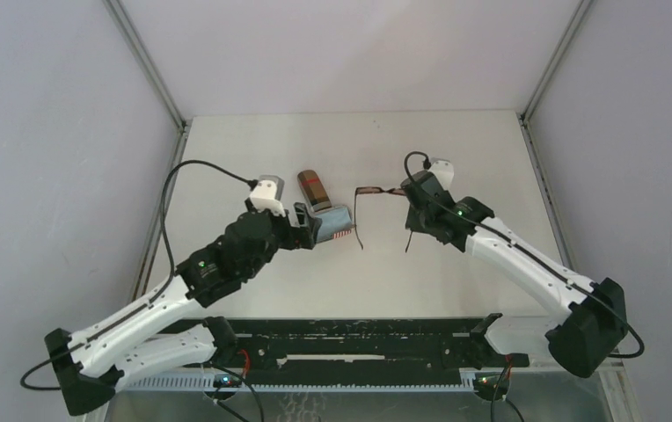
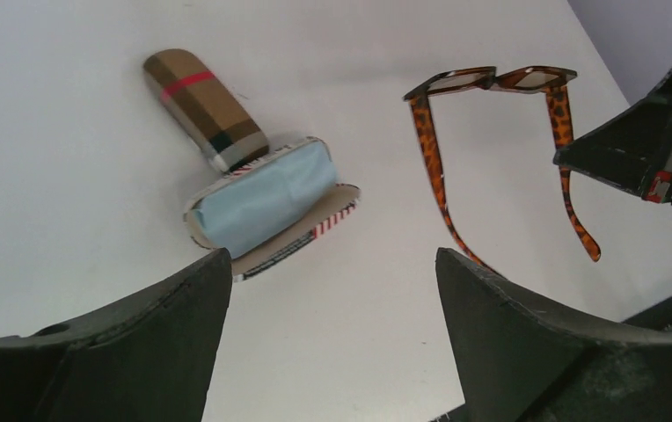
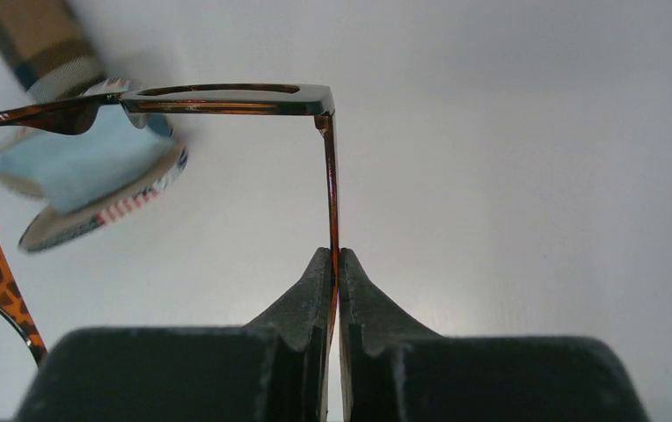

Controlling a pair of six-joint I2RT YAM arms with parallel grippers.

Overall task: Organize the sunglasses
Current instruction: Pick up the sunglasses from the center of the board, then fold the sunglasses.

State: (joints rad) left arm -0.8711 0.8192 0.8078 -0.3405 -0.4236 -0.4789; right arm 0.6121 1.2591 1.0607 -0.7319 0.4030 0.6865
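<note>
A brown tortoiseshell pair of sunglasses (image 1: pixel 376 192) is unfolded mid-table, with its temple arms pointing toward me. My right gripper (image 3: pixel 333 257) is shut on the thin right temple arm (image 3: pixel 332 185), and the front frame (image 3: pixel 227 97) stands out ahead of the jaws. In the left wrist view the sunglasses (image 2: pixel 491 81) are at upper right, with the right gripper (image 2: pixel 579 160) pinching one arm. My left gripper (image 2: pixel 332 257) is open with nothing between its fingers. It sits just short of the open flag-print case (image 2: pixel 266 207).
The open case (image 1: pixel 334 224) holds a light blue cloth (image 2: pixel 262 198). A shut brown plaid case (image 1: pixel 313 188) lies right behind it, touching its far end. A black rail (image 1: pixel 359 347) runs along the near table edge.
</note>
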